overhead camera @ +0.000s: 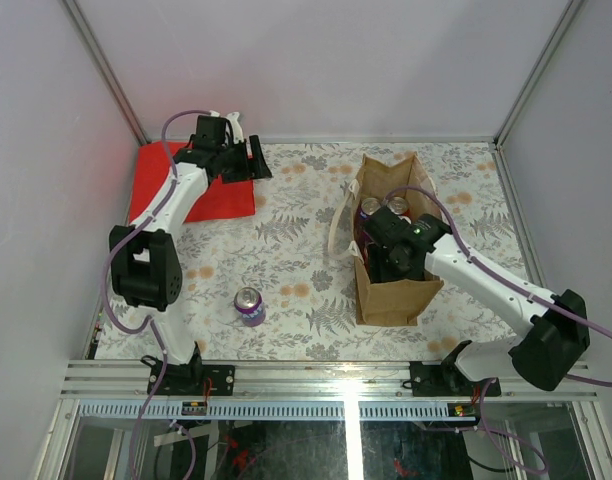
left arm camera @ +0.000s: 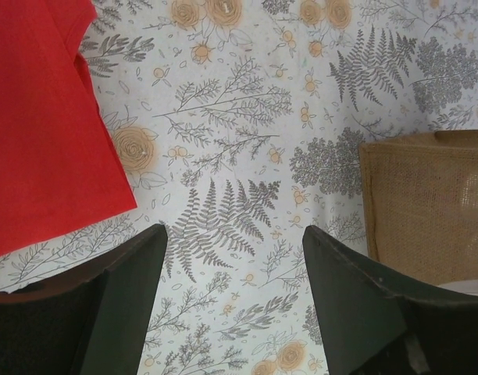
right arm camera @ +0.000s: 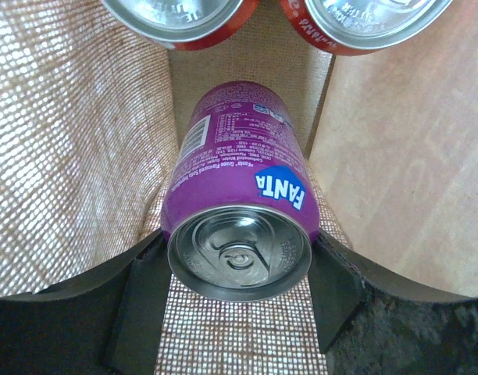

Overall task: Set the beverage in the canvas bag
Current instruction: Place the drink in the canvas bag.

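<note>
The tan canvas bag (overhead camera: 391, 295) stands open on the right of the table. My right gripper (overhead camera: 394, 252) reaches down into it. In the right wrist view a purple Fanta can (right arm camera: 237, 195) sits between the fingers of that gripper (right arm camera: 239, 251). Both pads press its sides, above the woven bag floor (right arm camera: 239, 328). A second purple can (overhead camera: 249, 305) stands upright on the table near the front left. My left gripper (overhead camera: 248, 160) hovers at the back left, open and empty, with only tablecloth between its fingers (left arm camera: 137, 273).
Two red-sided cans (overhead camera: 371, 207) (overhead camera: 397, 205) stand in the far end of the bag, their tops also seen in the right wrist view (right arm camera: 180, 16). A flat red cloth (overhead camera: 191, 185) lies at the back left. The bag's corner (left arm camera: 426, 203) shows beside the left fingers.
</note>
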